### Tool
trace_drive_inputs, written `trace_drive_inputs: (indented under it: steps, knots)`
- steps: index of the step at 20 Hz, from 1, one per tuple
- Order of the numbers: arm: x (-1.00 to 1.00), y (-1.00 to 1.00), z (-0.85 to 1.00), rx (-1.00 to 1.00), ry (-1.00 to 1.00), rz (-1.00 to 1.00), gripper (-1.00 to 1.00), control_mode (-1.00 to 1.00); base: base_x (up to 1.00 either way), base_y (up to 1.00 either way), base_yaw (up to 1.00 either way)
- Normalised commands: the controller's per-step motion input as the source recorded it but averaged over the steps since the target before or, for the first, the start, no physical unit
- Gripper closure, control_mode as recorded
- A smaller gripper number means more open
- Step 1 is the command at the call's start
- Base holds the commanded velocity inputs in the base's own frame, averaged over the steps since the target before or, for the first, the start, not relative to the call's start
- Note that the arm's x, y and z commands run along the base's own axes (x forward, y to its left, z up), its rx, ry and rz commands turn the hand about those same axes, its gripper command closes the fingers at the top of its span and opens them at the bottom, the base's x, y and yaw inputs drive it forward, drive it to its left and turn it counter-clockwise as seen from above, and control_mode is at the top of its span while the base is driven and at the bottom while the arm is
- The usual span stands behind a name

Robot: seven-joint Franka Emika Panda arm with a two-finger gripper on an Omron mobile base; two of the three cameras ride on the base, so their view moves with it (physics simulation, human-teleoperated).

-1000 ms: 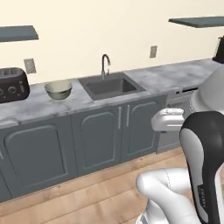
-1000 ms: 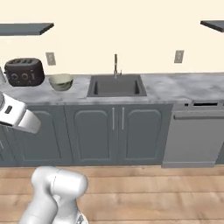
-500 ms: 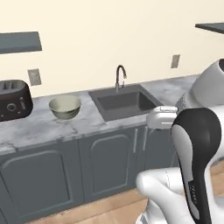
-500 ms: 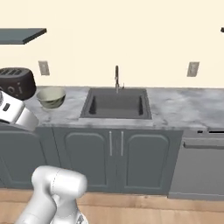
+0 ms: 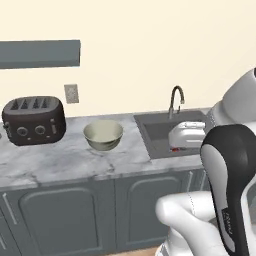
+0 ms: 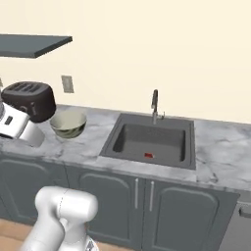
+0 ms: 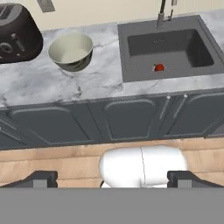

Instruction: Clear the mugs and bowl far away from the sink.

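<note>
the gripper [image 7: 112, 177] hangs spread wide and empty, well back from the table [image 7: 39, 87]. the bowl [image 7: 71, 51] sits between the toaster [image 7: 17, 37] and the sink [image 7: 168, 46]. best approach: come down over the bowl's near rim, one finger inside, then carry it away from the sink.

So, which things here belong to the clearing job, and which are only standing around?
Belong to the job:
- bowl, on the counter between toaster and sink
- sink, the place to clear away from
- hand, open and holding nothing

Only standing around:
- toaster
- faucet
- wall outlet
- shelf
- small red thing in the basin
</note>
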Motion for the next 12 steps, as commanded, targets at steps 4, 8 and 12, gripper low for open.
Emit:
trace_drive_inputs:
  steps: [4,8,12]
  knots:
    - [0.00,0.00,0.00,0.00,0.00,0.00,-1.00,1.00,1.00,-0.06,0.00]
    - [0.00,0.00,0.00,0.00,0.00,0.00,-1.00,1.00,1.00,-0.02,0.00]
    - [0.00,0.00,0.00,0.00,0.00,0.00,-1.00,1.00,1.00,0.00,0.00]
